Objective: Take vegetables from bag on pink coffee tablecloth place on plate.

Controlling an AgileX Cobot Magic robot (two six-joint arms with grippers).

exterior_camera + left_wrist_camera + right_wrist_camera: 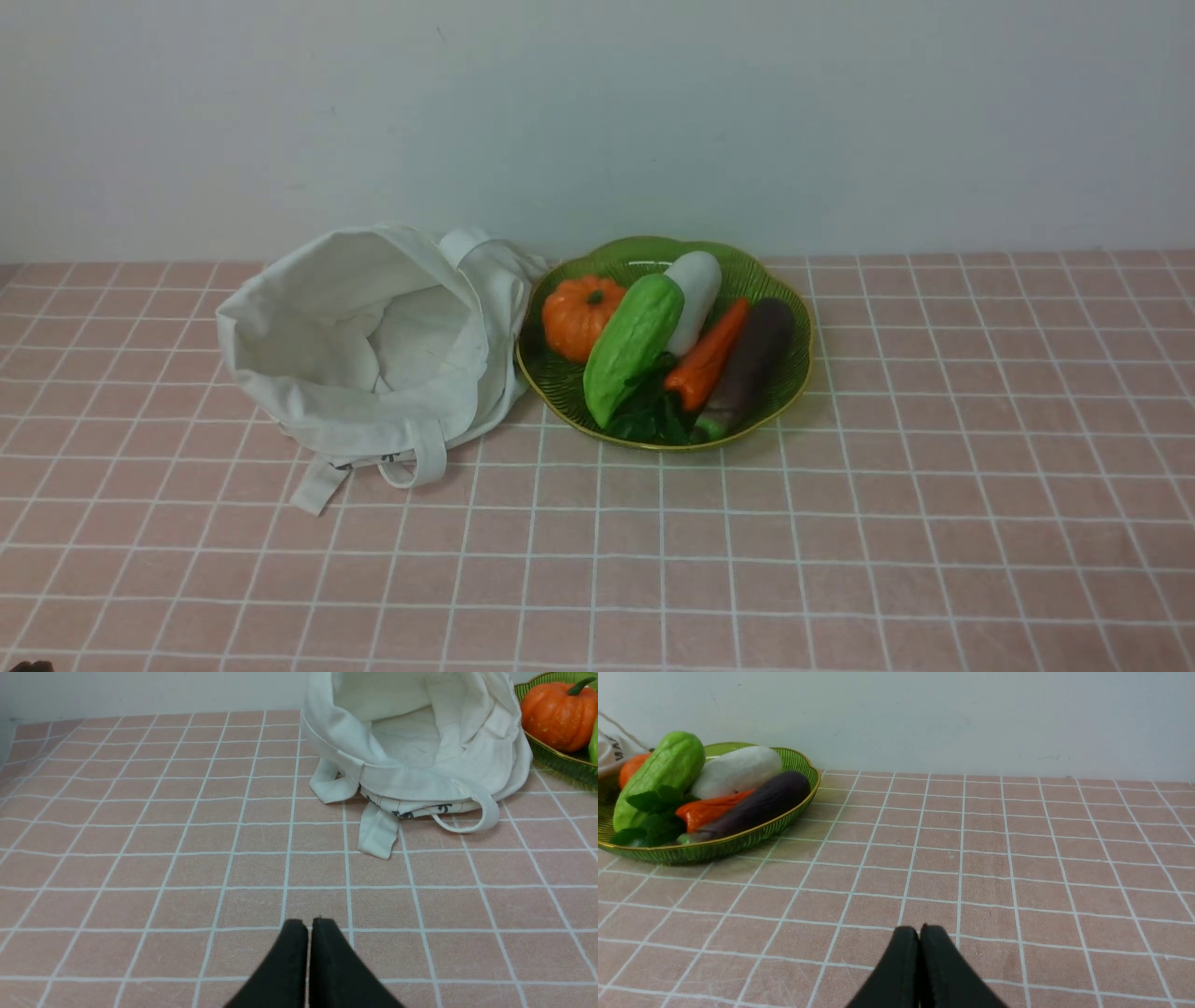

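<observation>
The dark purple eggplant lies in the green plate at its right side, beside a carrot; it shows too in the right wrist view as the eggplant in the plate. Left of the plate the off-white bag slumps open on the pink tablecloth, and its inside looks empty. My left gripper is shut over bare cloth, well short of the bag. Over the cloth to the right of the plate, my right gripper is shut and holds nothing. Neither arm shows in the front view.
In the plate also lie an orange pumpkin, a light green gourd, a white radish, an orange carrot and dark leaves. A pale wall rises just behind bag and plate.
</observation>
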